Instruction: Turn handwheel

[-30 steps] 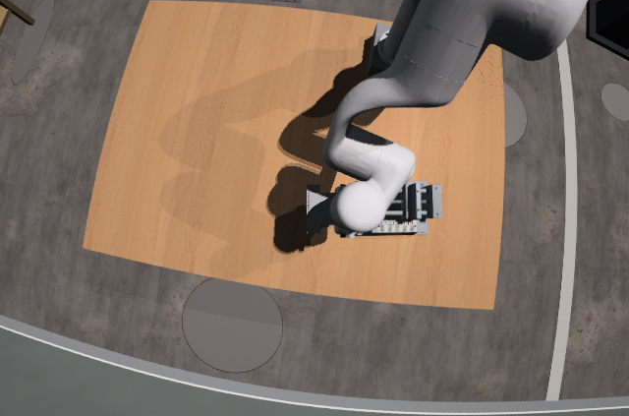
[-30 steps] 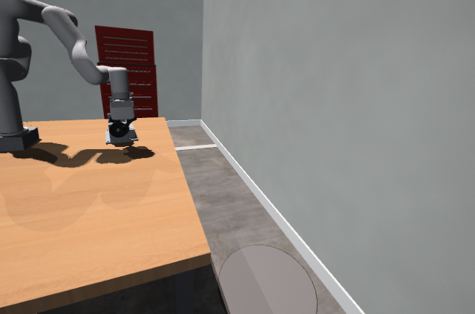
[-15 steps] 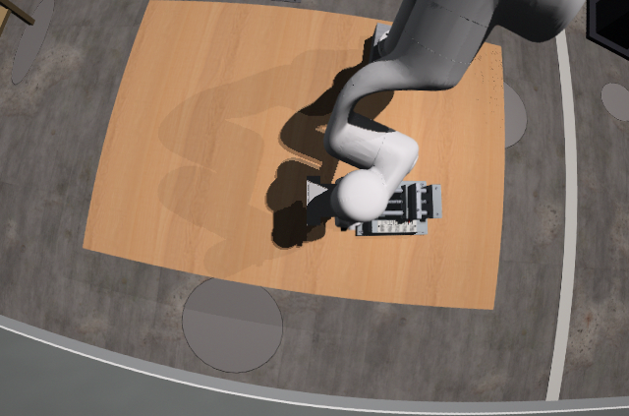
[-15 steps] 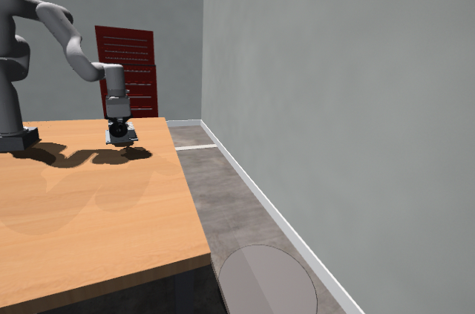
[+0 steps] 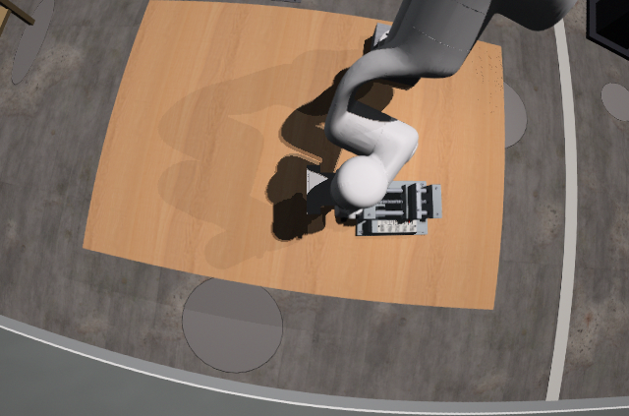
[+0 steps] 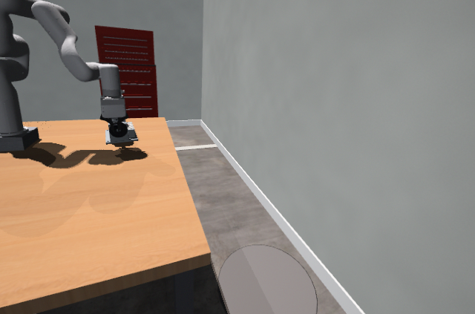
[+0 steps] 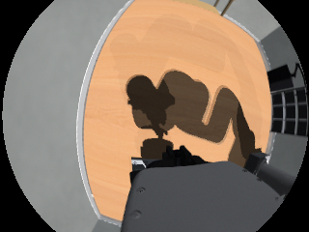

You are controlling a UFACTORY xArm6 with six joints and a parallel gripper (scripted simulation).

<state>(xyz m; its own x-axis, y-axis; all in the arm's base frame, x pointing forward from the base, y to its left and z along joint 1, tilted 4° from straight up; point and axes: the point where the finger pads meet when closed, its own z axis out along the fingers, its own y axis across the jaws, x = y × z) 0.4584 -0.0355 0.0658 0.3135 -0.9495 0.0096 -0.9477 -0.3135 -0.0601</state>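
- Exterior view, left of frame: my arm (image 6: 57, 34) reaches down from its base (image 6: 32, 136) at the far left, the wrist vertical over the fixture.
- The end effector (image 6: 116, 123) is raised just above the black handwheel (image 6: 118, 130); I see the fingers off the wheel.
- The handwheel sits at the near end of the grey stop fixture (image 6: 132, 134), which rests on the bench (image 6: 96, 206) toward its far right corner in this view.
- Top view, centre right: the fixture (image 5: 428, 200) lies on the bench (image 5: 202, 96), its rails running left to right; a scale strip (image 5: 393, 227) runs along its lower edge. The wrist covers the fixture's left end, handwheel included.
- I cannot read the pointer's position on the scale.
- Wrist view: the end effector's grey housing (image 7: 200, 219) fills the lower frame; the arm's dark shadow falls on the bench (image 7: 110, 149) beyond.
- Background, exterior view: a red cabinet (image 6: 130, 53) stands against the back wall.
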